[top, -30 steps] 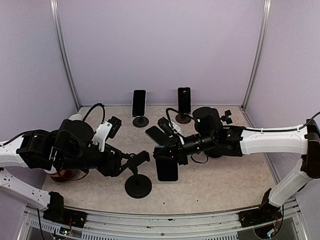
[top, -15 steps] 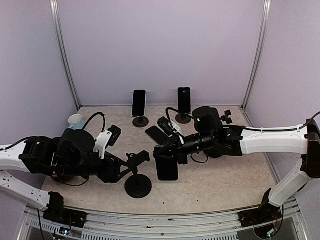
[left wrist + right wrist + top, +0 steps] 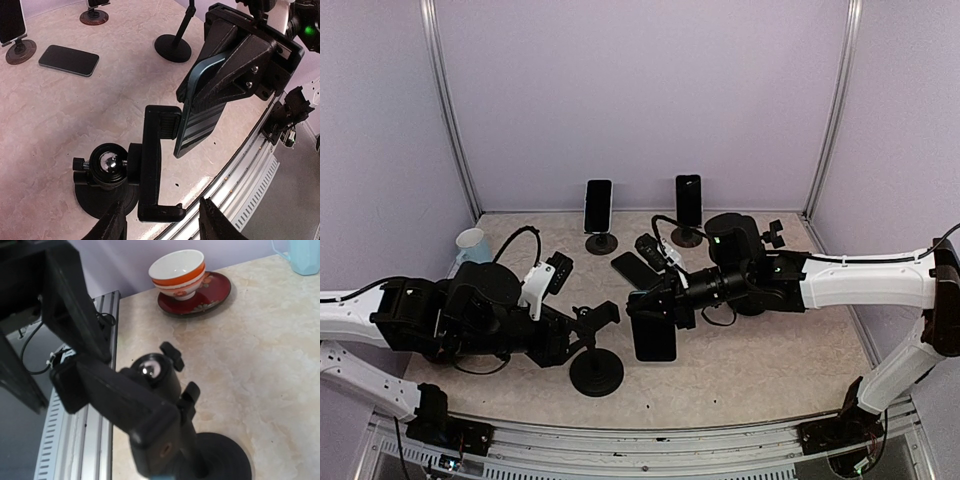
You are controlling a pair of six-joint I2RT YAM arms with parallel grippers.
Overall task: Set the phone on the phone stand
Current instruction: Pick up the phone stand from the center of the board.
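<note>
Lavender walls close in a marbled beige table, and over the last second only the left side has been busy. The left arm has sunk lower and slid toward the middle, uncovering a pale blue cup by the left wall that it mostly hid a second ago. The left tool has drawn its jaws inward around the lower end of the phone stand's cradle. In the left wrist view the two fingers stand apart, one on each side of the lower end of the cradle. A strip of bare table shows between the right-hand finger and the cradle's foot, so the tool reads as open and closing rather than clamped. The stand itself has not shifted, with its base near the front edge and its cradle tipped up toward the centre. The right tool has not moved either. It is shut on the upper part of the phone, which hangs tilted in the air, its lower edge just beside the cradle's upper lip and not yet inside. My reading is that the left side is moving to steady the stand so the phone can be pushed in without tipping it. The placement proper is still to come, and the main risk is the phone's edge catching the lip and swivelling the cradle on its ball joint.
</note>
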